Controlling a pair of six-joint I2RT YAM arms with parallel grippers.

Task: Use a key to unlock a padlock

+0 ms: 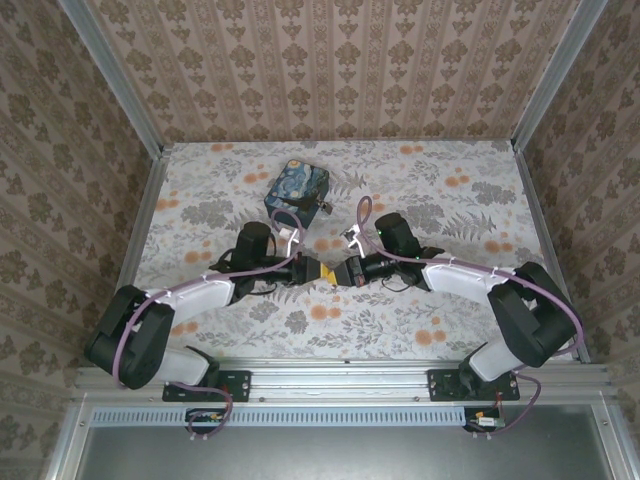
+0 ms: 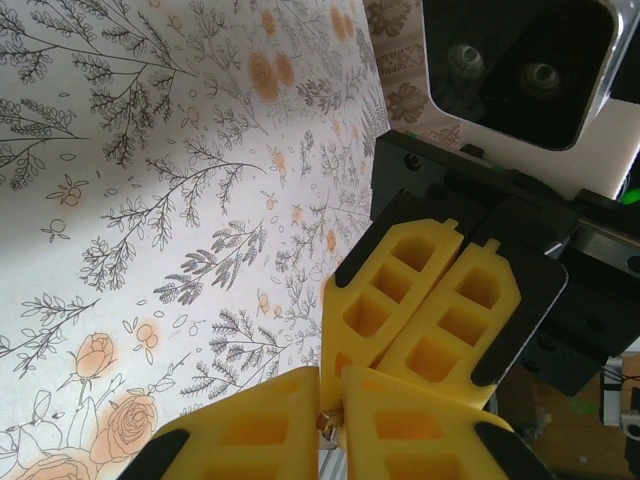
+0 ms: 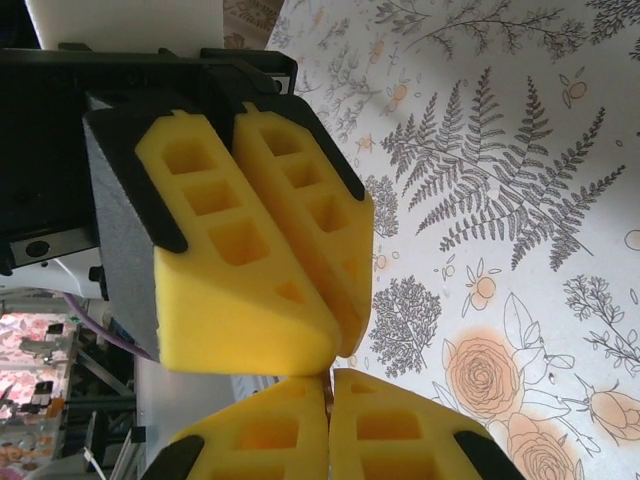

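The left gripper (image 2: 330, 395) and the right gripper (image 3: 328, 390) meet tip to tip above the middle of the flower-printed table (image 1: 450, 200), and this looks like a pass from one arm to the other, so that the thing ends up gripped in a way fit for the lock. Both sets of yellow foam-padded jaws are pressed together, and a sliver crosses the spot where they meet. I take it for the thin dark metal key (image 2: 325, 416), pinched at both ends, though it is too small to be sure. The overhead view alone shows the rest of the table. The dark-blue box painted with swirls (image 1: 296, 187) stands further back, close behind the left arm. A tiny grey object touching its right edge is probably the small silver metal padlock (image 1: 325, 207), but I cannot tell whether it hangs on the box or lies beside it. The wrist views give what the overhead view cannot: the left one catches a glint in its own seam, and the right one shows a dark line running from the opposite tips into its own.
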